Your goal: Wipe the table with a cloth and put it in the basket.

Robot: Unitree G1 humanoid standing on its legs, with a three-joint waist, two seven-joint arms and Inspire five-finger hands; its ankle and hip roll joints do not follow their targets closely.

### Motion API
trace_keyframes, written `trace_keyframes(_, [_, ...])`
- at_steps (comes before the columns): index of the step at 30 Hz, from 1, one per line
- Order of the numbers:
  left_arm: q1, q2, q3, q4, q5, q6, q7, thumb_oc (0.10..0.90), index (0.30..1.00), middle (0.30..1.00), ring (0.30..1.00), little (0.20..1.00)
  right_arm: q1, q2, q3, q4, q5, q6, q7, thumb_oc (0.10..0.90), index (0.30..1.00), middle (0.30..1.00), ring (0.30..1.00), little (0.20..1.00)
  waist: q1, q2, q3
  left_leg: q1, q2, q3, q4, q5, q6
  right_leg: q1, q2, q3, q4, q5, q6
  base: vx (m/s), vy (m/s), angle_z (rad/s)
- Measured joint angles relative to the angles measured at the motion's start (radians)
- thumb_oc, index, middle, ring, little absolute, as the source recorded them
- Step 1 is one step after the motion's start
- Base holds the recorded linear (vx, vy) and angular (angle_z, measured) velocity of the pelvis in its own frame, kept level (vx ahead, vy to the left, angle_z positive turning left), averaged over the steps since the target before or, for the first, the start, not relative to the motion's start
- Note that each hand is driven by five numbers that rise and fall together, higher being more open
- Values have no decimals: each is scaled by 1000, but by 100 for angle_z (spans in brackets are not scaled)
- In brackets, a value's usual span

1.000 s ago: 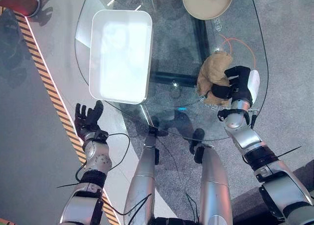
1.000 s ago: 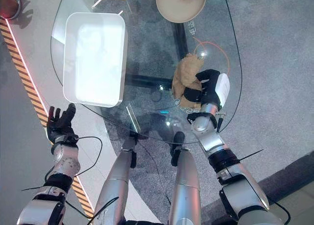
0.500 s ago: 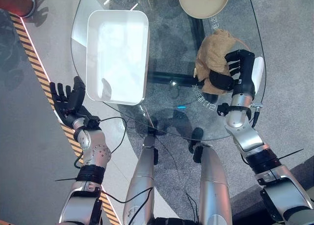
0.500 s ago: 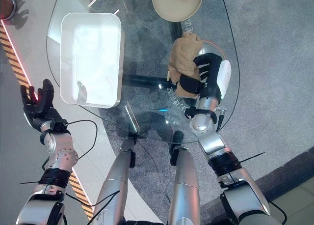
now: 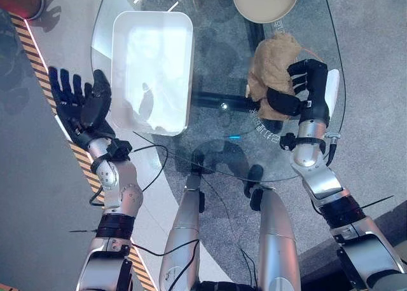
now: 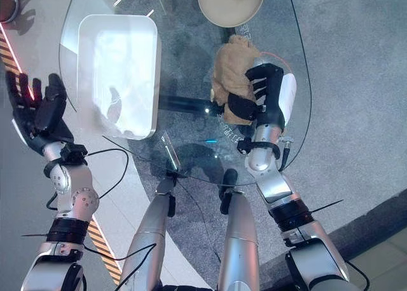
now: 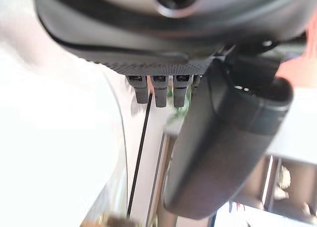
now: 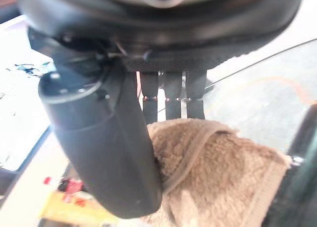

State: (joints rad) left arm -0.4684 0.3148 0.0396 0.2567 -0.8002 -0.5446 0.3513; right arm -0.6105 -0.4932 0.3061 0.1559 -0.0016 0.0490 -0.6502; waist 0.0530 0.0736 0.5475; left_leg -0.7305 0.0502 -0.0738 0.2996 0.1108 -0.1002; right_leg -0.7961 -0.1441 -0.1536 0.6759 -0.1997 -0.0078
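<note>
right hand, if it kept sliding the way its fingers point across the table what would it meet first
Probably the beige plate at the far edge of the glass table. The right hand grips the tan cloth, fingers pointing away from the robot. The glass between looks bare, though height is hard to judge.

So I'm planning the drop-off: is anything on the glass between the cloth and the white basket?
Nothing visible: bare glass table separates the cloth, gripped by the right hand, from the white basket. The plate sits further back.

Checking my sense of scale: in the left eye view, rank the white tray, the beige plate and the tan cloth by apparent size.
1. White rectangular tray
2. Crumpled tan cloth, partly under the right hand
3. Round beige plate, cut off by the view's top edge, so its rank against the cloth is unsure
</note>
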Motion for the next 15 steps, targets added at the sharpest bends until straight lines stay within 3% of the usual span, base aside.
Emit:
trace_keyframes(10, [-77,10,-109,-5,-32,113,-185,800,900,900,900,900,-1,9,0,-11,-19,-27,73,100,300,300,300,200,-7,-9,2,-7,0,5,18,-6,1,0,1,7,-1,4,5,0,0,0])
trace_keyframes(15, [-99,9,-115,-6,-91,159,-243,800,900,900,900,900,-7,10,7,-11,-20,-27,101,100,300,300,300,200,-29,-17,2,-7,-1,8,18,-6,2,0,2,11,-4,7,10,0,0,0])
